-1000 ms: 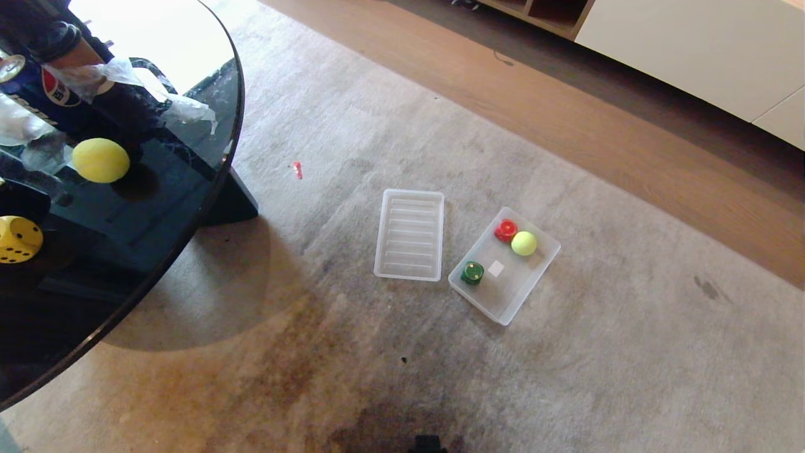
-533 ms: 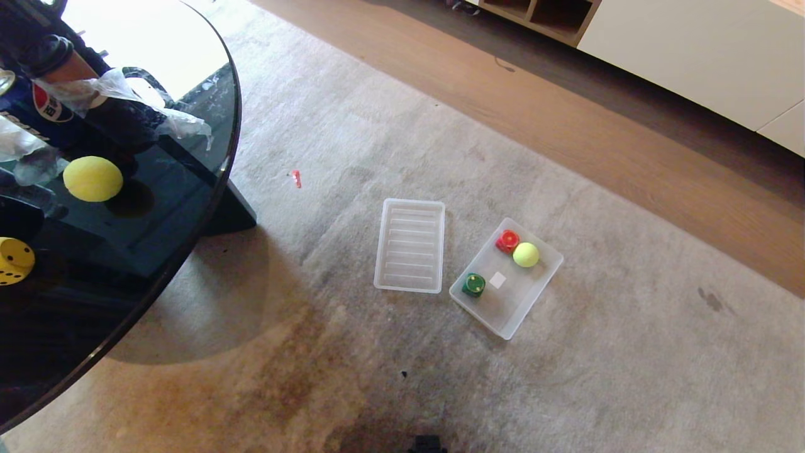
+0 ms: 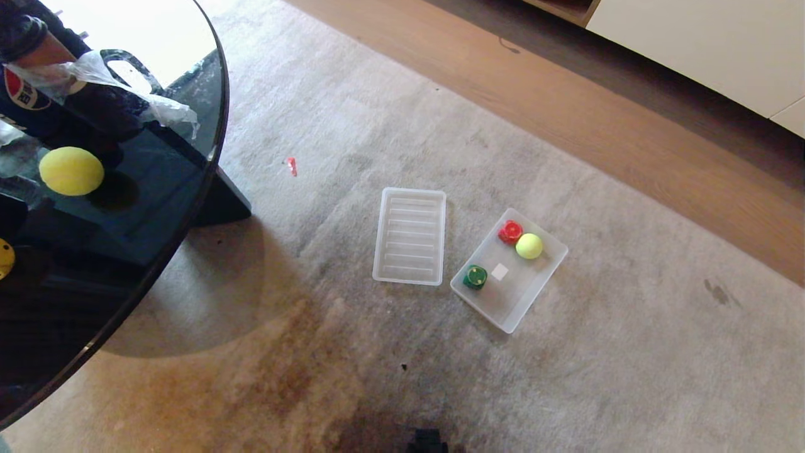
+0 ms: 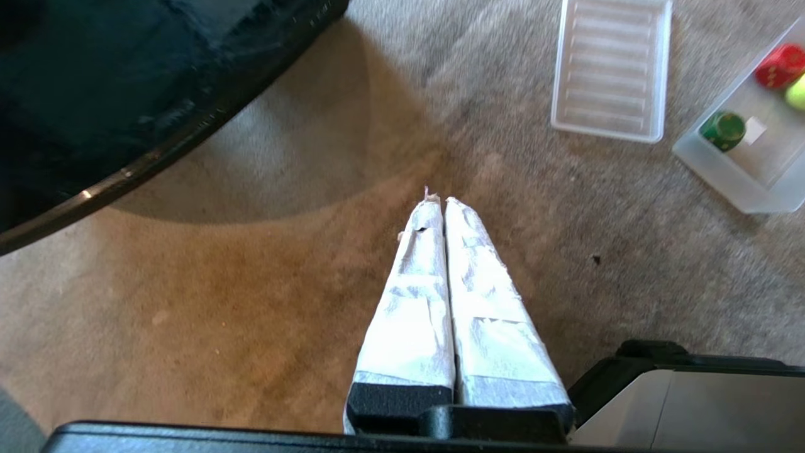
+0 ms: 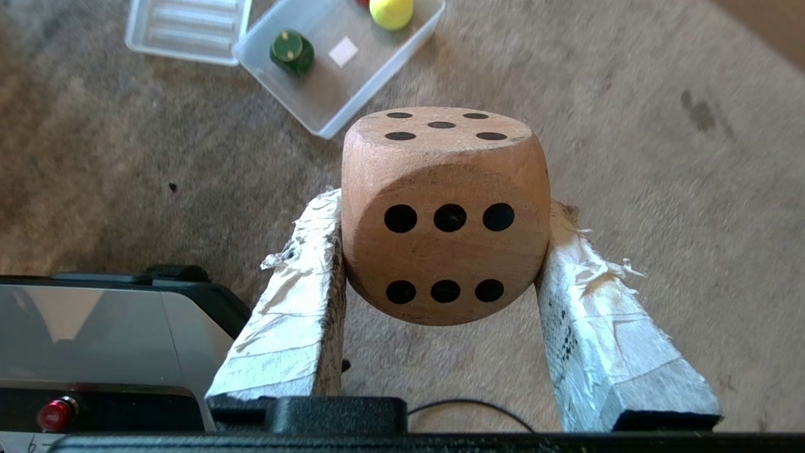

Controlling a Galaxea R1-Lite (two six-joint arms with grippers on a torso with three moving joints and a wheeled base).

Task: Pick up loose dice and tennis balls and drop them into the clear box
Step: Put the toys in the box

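Right gripper [image 5: 440,226] clamps wooden die [image 5: 443,214]; left gripper [image 4: 443,207] fingers together (yellow die cropped).

Yellow die [image 3: 3,258] on the glass table [image 3: 126,251] cut off by the head view's left edge, dark bottle [image 3: 25,94] cropped likewise, bottle partly hidden under crumpled plastic [image 3: 94,82]

The left gripper [image 4: 443,202] hangs over the carpet [image 4: 251,283], fingers [image 4: 415,302] pressed together; the ribbed lid [image 4: 609,68] lies beside the clear box [image 4: 723,170].
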